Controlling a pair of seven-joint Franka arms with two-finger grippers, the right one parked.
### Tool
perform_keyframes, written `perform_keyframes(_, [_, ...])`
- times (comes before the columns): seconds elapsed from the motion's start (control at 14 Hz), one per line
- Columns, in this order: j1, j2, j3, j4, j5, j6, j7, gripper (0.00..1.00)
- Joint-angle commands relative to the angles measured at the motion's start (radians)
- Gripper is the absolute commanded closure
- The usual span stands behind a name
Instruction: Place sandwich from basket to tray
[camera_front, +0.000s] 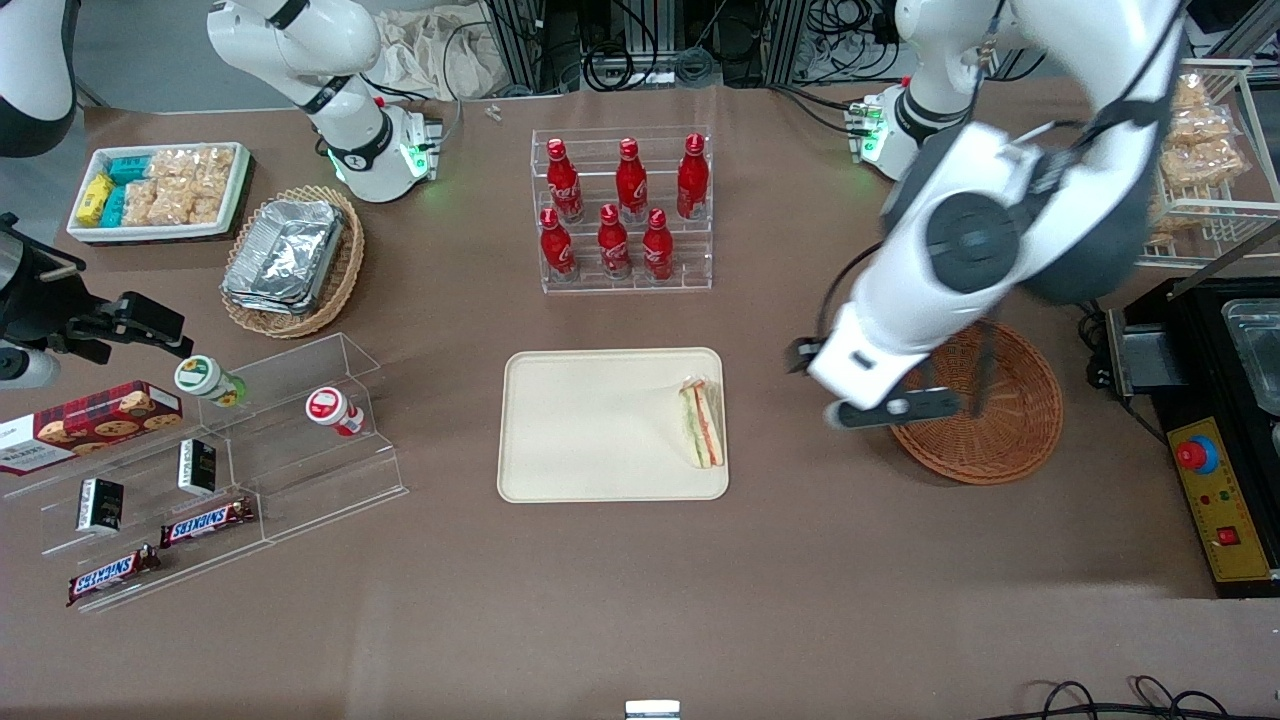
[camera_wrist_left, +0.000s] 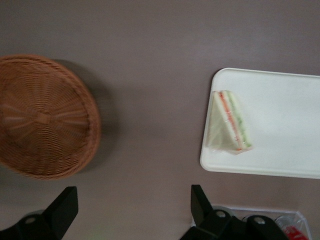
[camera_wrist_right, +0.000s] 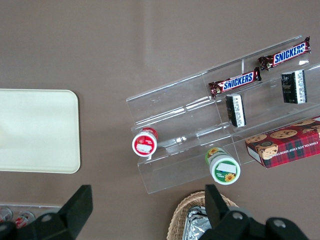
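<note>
Lying on the tray (camera_front: 600, 425) at its basket-side edge, the sandwich (camera_front: 703, 422) is already delivered; the gripper (camera_front: 880, 400), jaws released and empty, is held between tray and basket (camera_front: 1000, 430).

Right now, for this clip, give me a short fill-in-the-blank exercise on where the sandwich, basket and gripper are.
1. The sandwich lies on the ____.
2. The basket holds ____ sandwiches.
3. The gripper, fingers open and empty, hangs over the rim of the ____.
4. On the tray, the sandwich sits at the edge nearest the ____.

Missing words: tray; no; basket; basket
</note>
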Motion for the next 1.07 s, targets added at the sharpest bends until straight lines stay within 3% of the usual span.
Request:
perform_keyframes(0.0, [0.107,-0.091,-0.007,-0.041,-0.039,-0.072,0.133,0.0])
perform_keyframes(0.21, [0.189,-0.157,0.004,-0.052,-0.068,-0.175,0.196,0.0])
perform_keyframes(0.29, [0.183,-0.179,0.058,-0.052,-0.073,-0.205,0.199,0.0])
perform_keyframes(0.57, [0.027,-0.337,0.35,-0.171,-0.11,-0.22,0.392,0.0])
perform_keyframes(0.79, [-0.096,-0.443,0.486,-0.299,-0.111,-0.14,0.412,0.0])
perform_keyframes(1.0, [-0.13,-0.397,0.484,-0.25,-0.098,-0.149,0.403,0.0])
